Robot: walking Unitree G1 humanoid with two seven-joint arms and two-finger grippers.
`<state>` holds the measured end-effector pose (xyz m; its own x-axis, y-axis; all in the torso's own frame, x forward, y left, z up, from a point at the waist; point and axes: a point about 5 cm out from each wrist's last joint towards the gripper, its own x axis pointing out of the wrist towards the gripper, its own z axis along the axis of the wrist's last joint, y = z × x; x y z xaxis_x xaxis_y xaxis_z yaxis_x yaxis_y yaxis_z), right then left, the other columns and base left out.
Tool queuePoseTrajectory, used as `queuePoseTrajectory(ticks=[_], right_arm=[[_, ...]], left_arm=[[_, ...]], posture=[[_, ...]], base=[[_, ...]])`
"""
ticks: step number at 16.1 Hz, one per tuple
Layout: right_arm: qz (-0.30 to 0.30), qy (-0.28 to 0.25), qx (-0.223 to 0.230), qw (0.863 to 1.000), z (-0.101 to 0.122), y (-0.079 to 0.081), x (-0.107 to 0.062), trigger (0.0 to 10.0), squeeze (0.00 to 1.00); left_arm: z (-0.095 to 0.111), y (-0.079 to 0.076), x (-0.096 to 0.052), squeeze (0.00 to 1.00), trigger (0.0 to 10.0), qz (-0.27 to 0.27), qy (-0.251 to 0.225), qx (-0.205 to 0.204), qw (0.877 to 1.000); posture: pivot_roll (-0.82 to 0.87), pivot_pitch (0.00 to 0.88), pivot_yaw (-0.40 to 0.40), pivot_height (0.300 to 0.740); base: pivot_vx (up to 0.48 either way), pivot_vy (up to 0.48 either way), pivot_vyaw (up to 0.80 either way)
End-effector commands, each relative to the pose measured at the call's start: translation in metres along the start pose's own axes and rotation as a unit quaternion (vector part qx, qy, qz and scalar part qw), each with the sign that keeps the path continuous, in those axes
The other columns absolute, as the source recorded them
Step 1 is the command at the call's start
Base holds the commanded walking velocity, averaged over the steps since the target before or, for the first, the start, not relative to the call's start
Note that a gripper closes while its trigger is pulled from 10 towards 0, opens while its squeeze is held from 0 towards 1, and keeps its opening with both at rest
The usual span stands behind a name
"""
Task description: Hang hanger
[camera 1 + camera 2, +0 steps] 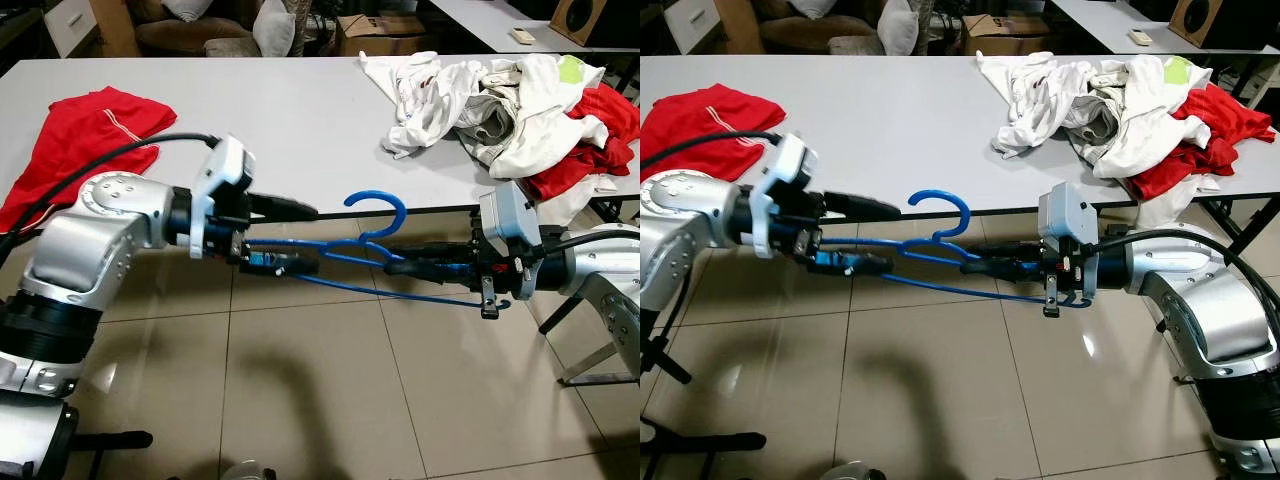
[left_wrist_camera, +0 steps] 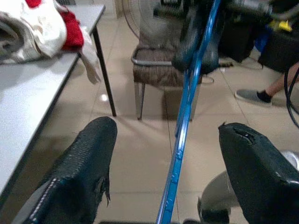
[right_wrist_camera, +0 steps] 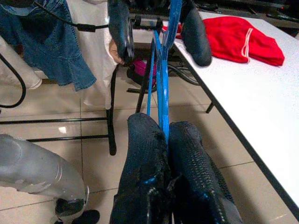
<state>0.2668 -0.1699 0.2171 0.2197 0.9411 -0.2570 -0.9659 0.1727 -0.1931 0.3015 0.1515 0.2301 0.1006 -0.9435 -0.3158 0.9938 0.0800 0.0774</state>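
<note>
Centre of the frame, head views: we see a blue plastic clothes hanger (image 1: 375, 245) held level in the air just in front of the near edge of a long white table (image 1: 290, 120), its hook curving upward against the table edge. The right gripper (image 1: 400, 266), entering from the right of the frame, has its two black fingers pressed together on one arm of the hanger; in the right wrist view the blue bar (image 3: 163, 93) runs out from between the closed pads. The left gripper (image 1: 300, 235), entering from the left, stands with its jaws wide apart, one finger on either side of the hanger's other arm. In the left wrist view neither finger appears to touch the bar (image 2: 187, 116), though we cannot be certain. On the table, a red cloth (image 1: 80, 140) lies at the upper left and a heap of white and red garments (image 1: 510, 110) at the upper right. Beige floor tiles (image 1: 320, 400) fill the lower frame.
</note>
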Motion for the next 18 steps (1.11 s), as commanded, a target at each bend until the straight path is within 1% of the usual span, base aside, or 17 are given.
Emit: queuePoseTrajectory(ticks=[1,3,4,6,18], right_arm=[[0.009,-0.002,-0.021,1.000,0.0068,0.0014,0.0008,10.0,0.00],[0.010,-0.002,-0.022,1.000,0.0068,0.0010,0.0011,10.0,0.00],[0.011,-0.003,-0.023,1.000,0.0073,0.0004,0.0020,10.0,0.00],[0.011,-0.004,-0.022,1.000,0.0076,-0.0004,0.0028,10.0,0.00],[0.008,-0.005,-0.018,1.000,0.0082,-0.0052,0.0070,10.0,0.00]], left_arm=[[-0.0005,0.0023,-0.0009,0.00,0.0,0.005,0.021,0.007,1.000],[-0.0018,0.0043,-0.0015,0.00,0.0,0.011,0.027,0.012,1.000],[-0.0032,0.0079,-0.0013,0.00,0.0,0.026,0.035,0.011,0.999],[-0.0031,0.0101,-0.0002,0.00,0.0,0.036,0.036,0.010,0.999],[0.0000,0.0035,0.0047,0.00,0.0,-0.002,0.017,0.014,1.000]], posture=[[-0.13,0.000,-0.013,0.740],[-0.13,0.000,-0.014,0.740],[-0.13,0.000,-0.015,0.740],[-0.13,0.000,-0.016,0.740],[-0.13,0.000,-0.013,0.740]], base=[[0.000,0.000,0.00],[0.000,0.000,0.00],[0.000,0.000,0.00],[0.000,0.000,0.00],[0.000,0.000,0.00]])
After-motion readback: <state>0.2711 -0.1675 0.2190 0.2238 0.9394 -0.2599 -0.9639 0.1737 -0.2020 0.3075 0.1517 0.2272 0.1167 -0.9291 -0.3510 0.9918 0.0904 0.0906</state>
